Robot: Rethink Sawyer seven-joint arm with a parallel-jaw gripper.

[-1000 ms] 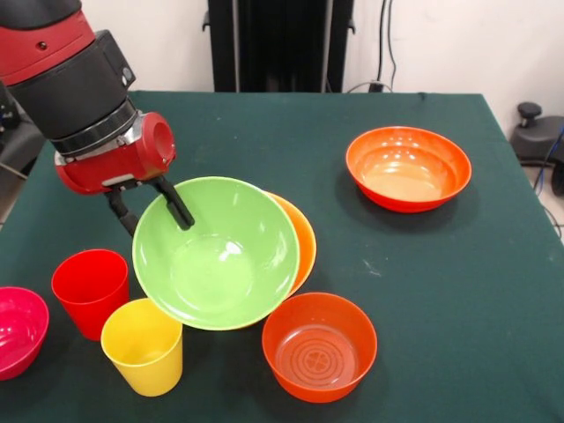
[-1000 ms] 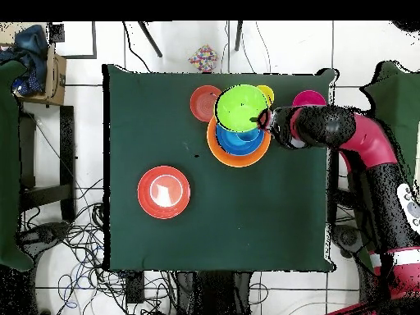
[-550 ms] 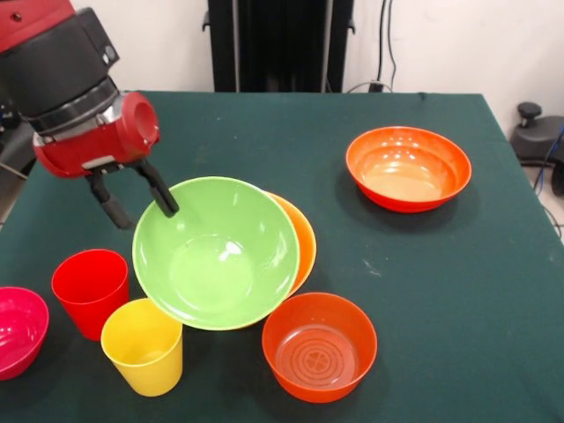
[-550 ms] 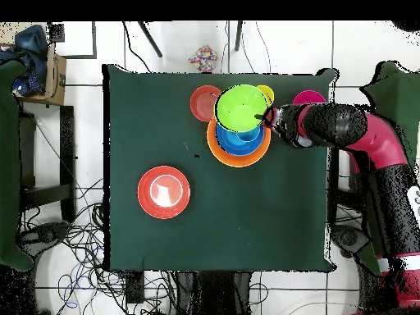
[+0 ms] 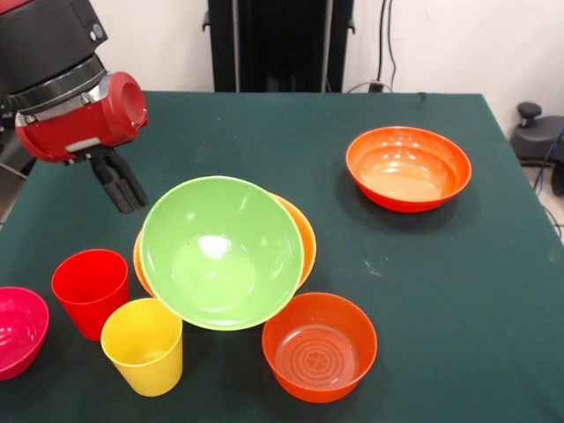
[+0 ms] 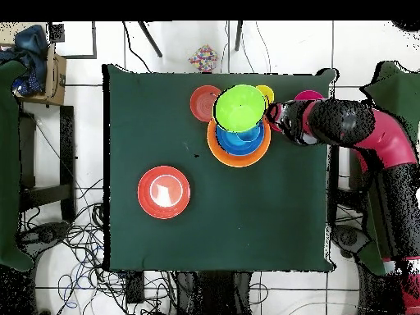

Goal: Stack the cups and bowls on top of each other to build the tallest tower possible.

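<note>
Two dark fingers [image 5: 123, 185] hang close together, holding nothing, clear of the lime green bowl [image 5: 222, 252]. That bowl sits tilted atop the tower, over the blue bowl [image 6: 244, 138] and the pale orange bowl [image 6: 238, 152], near one tabletop [image 5: 441, 291] edge. Beside the tower stand the red cup [image 5: 90, 292], yellow cup [image 5: 143, 345], magenta-pink bowl [image 5: 19, 330] and one red-orange bowl [image 5: 319, 345]. Another red-orange bowl [image 5: 408, 167] lies well apart.
</note>
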